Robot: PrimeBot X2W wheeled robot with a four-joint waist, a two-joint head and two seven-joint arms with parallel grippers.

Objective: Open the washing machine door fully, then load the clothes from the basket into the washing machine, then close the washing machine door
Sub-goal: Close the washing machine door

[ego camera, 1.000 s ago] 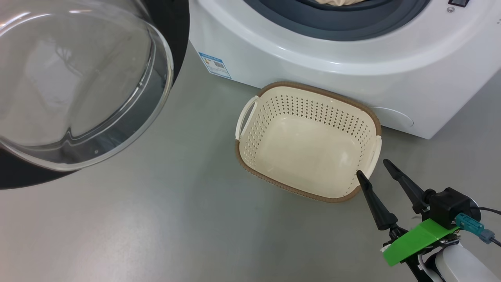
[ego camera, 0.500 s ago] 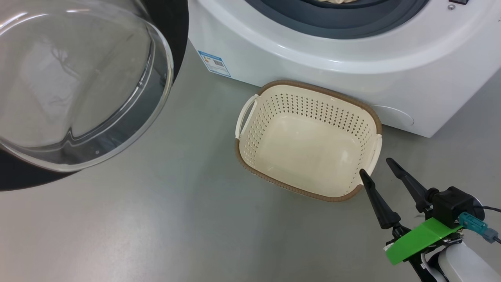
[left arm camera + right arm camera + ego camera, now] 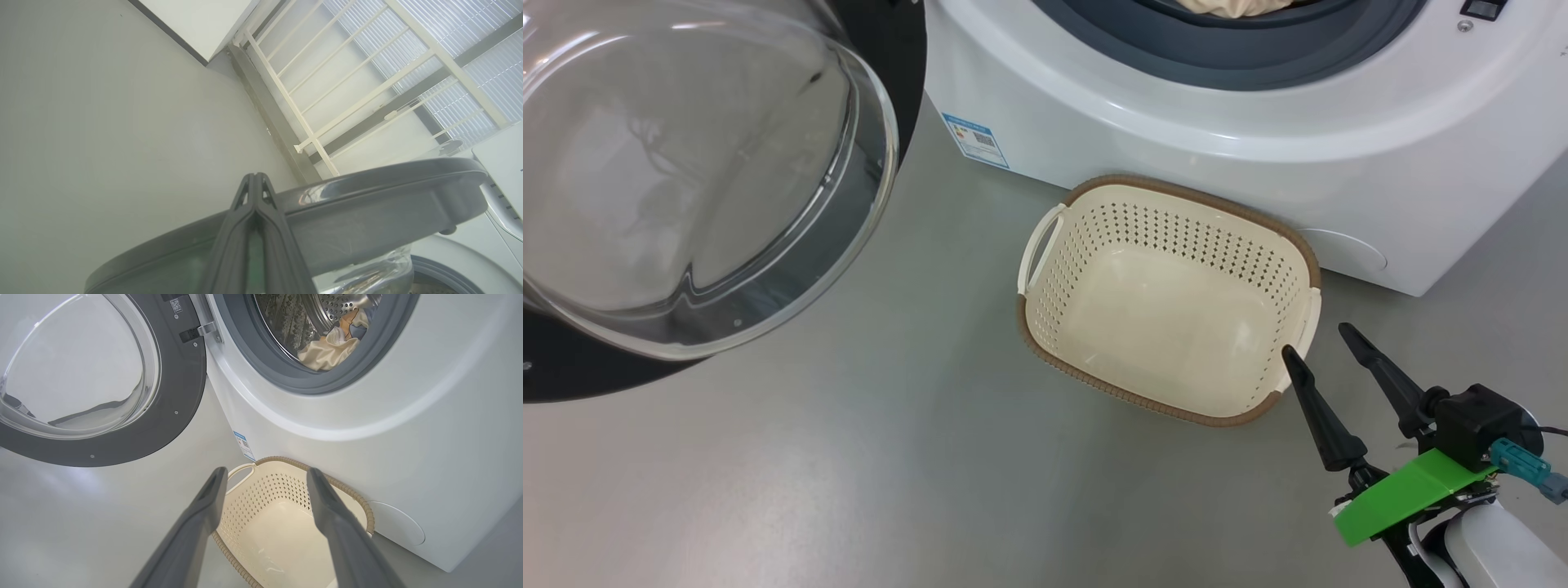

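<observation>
The washing machine door (image 3: 686, 188) hangs open at the left, its glass bowl facing me inside the black rim. A cream-beige piece of the clothes (image 3: 1227, 6) lies in the mouth of the washing machine (image 3: 1176, 122). In the right wrist view the clothes (image 3: 327, 351) rest inside the steel drum. The basket (image 3: 1201, 200) stands empty against the machine's front. My right gripper (image 3: 1315, 340) hovers open at the basket's near right corner, and the right gripper (image 3: 266, 471) holds nothing. My left gripper (image 3: 254, 179) is shut, fingers together at the door's grey outer edge (image 3: 367, 204).
Grey floor spreads around the basket (image 3: 261, 498) and under the door (image 3: 179, 396). In the left wrist view a white railing (image 3: 327, 102) and a wall base stand behind the door. A blue label (image 3: 974, 140) marks the machine's lower front.
The whole head picture has shifted slightly right and down, so the camera moved. The door's bowl has edged a little toward the machine. The right gripper stays open by the basket.
</observation>
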